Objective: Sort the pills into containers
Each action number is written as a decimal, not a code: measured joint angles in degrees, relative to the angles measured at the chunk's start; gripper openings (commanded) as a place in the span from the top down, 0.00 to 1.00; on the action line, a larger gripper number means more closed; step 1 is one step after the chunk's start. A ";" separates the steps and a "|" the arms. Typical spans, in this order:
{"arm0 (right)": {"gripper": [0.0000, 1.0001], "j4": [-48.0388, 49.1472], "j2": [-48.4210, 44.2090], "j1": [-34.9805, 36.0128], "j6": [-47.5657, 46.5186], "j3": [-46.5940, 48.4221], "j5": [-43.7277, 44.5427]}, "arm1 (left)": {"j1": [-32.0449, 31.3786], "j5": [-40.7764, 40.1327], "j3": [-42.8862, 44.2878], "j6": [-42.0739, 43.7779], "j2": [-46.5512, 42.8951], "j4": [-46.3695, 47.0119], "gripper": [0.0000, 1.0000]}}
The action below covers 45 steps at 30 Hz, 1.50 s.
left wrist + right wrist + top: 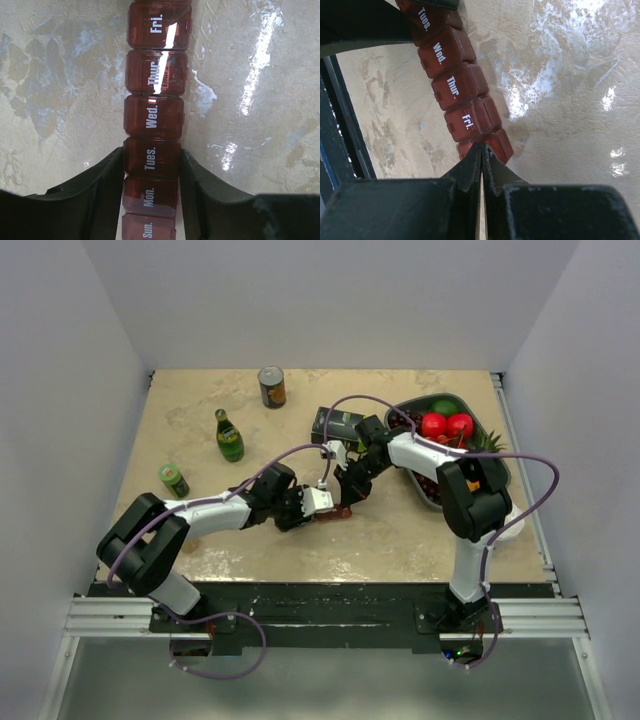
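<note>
Left wrist: my left jaws clamp strip point(154, 120) sides at Tues; likely light, stiff, slick plastic. Right jaws together at its end.

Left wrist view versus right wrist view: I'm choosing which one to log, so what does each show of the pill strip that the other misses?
Left wrist only: the Sun. lid and Mon. lid, plus a clear look at the left fingers closed against the maroon strip. Right wrist only: the end compartment past Fri., its label hidden, with the right fingers pressed together at its edge. Both: the Tues. lid through the Fri. lid, on the tan table.
</note>
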 measured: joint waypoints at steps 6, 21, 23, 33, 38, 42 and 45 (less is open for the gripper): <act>0.99 -0.96 -0.07 0.00 -1.55 0.52 0.26 | -0.04 -0.20 0.39 -0.07 0.39 0.00 0.94; 0.99 -5.18 -4.63 -0.17 -7.15 0.52 -1.88 | -0.04 -0.37 0.70 -0.13 0.70 0.02 0.94; 0.99 -5.16 -4.87 -0.24 -7.32 0.55 -2.51 | -0.04 -0.37 0.72 -0.13 0.70 0.00 0.94; 1.00 -3.21 2.03 -0.07 -3.08 1.90 -1.53 | -0.04 -0.42 0.92 -0.13 0.85 -0.09 0.94; 1.00 -2.75 2.03 0.04 -2.16 2.14 -1.09 | -0.04 -0.42 1.03 -0.13 0.90 -0.24 0.94; 1.00 -3.69 1.95 -0.02 -3.89 2.47 -2.08 | -0.04 -0.44 1.11 -0.11 0.94 -0.35 0.94; 1.00 -5.25 1.33 -0.33 -6.19 2.45 -2.86 | -0.04 -0.44 1.22 -0.11 1.03 -0.44 0.94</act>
